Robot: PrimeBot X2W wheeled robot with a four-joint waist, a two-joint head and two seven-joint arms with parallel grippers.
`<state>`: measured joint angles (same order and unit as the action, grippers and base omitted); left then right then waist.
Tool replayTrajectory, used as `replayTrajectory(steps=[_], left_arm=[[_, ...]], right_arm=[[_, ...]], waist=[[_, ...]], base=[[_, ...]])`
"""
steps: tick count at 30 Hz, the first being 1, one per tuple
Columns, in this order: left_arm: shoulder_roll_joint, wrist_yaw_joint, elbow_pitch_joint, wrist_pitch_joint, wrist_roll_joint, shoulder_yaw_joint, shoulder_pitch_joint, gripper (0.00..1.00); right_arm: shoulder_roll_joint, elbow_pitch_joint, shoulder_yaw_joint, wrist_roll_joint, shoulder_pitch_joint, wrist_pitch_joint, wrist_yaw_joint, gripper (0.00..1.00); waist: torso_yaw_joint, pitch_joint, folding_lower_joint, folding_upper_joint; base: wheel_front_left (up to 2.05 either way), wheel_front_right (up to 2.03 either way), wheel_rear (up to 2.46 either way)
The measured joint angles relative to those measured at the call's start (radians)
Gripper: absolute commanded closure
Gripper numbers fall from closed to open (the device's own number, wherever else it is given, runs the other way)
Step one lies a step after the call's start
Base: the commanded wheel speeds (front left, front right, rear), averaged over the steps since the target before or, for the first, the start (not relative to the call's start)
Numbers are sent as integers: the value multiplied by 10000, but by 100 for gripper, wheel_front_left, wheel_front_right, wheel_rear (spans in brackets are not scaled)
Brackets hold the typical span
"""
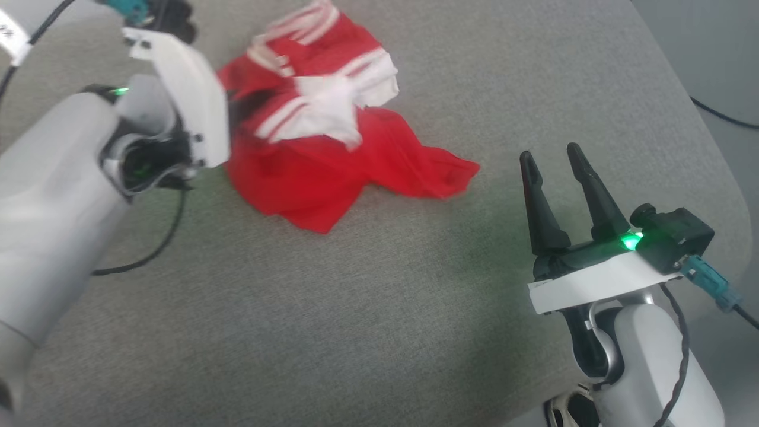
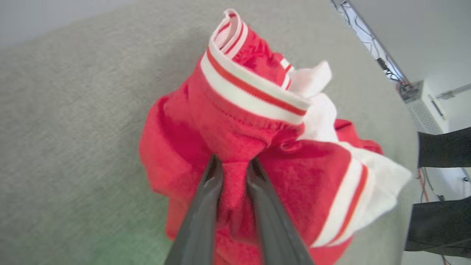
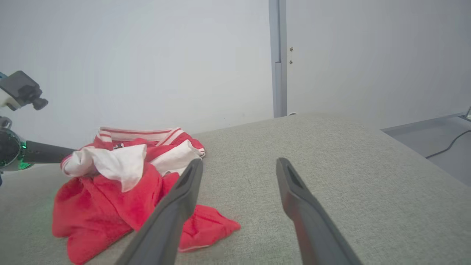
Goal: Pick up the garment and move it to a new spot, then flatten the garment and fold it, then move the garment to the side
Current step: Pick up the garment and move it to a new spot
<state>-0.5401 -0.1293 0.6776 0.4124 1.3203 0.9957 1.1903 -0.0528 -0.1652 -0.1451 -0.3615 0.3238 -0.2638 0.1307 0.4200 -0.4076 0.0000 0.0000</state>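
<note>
The garment (image 1: 332,136) lies crumpled at the far left of the grey surface (image 1: 379,308), one tail trailing right. The left gripper (image 2: 234,163) pinches a red fold at its left edge. The right gripper (image 1: 549,152), jaws spread, stands well apart to the right.

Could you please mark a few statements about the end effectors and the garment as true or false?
1. The left end effector is shut on a bunch of the garment. True.
2. The right end effector is open, with nothing between its fingers. True.
3. The garment lies flat and neatly folded. False: it is a crumpled heap.
4. The right end effector touches the garment. False: it stands apart from it.
5. The garment rests on a wooden table. False: it rests on a grey fabric surface.
</note>
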Motion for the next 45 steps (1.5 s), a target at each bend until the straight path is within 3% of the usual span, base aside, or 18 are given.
replayTrajectory(steps=[9, 14, 15, 16, 17, 18, 24, 30, 40, 45], left_arm=[[-568, -46, 326, 395, -1804, 2132, 989, 100], [-679, -81, 186, 589, -2345, 2435, 1370, 100], [-686, -90, 163, 591, -2525, 2449, 1417, 94], [-683, -90, 123, 583, -2637, 2458, 1435, 94], [-665, -90, 105, 508, -2658, 2481, 1437, 29], [-637, -86, 104, 357, -2660, 2508, 1437, 0], [-418, -25, 159, -1137, -2575, 2754, 1234, 0], [-104, -27, -249, -3081, -1421, 2742, 541, 0], [395, -27, -276, -6397, 25, 2393, -2186, 0], [477, -25, 12, -6711, 295, 1714, -3568, 0]], right_arm=[[2, 159, -58, -198, 103, 0, 0, 0], [2, 286, -123, -309, 291, 0, 0, 0], [0, 297, -115, -318, 315, 0, 0, 0], [2, 295, -104, -316, 316, 0, 0, 0], [2, 293, -75, -288, 315, 0, 0, 0], [2, 297, -42, -224, 316, 0, 0, 0], [4, 96, 176, 458, 303, 2, 0, 0], [8, -282, 431, 1396, 70, 0, 0, 0], [-198, -1016, 913, 2418, -612, 2, 0, 0], [-500, -1156, 1149, 2481, -1048, 2, 0, 0]], waist=[[145, -594, 0, 0], [209, -939, 0, 0], [215, -986, 0, 0], [209, -1007, 1, 0], [178, -1009, 0, 1], [126, -995, 0, 0], [-370, -572, 0, 0], [-1147, 313, 0, 0], [-2774, 1920, 0, 0], [-3432, 2458, 0, 0]], base=[[0, 0, 0], [0, 0, 0], [0, 0, 0], [0, 0, 0], [0, 0, 0], [0, 0, 0], [0, 0, 0], [0, 0, 0], [0, 0, 0], [0, 0, 0]])
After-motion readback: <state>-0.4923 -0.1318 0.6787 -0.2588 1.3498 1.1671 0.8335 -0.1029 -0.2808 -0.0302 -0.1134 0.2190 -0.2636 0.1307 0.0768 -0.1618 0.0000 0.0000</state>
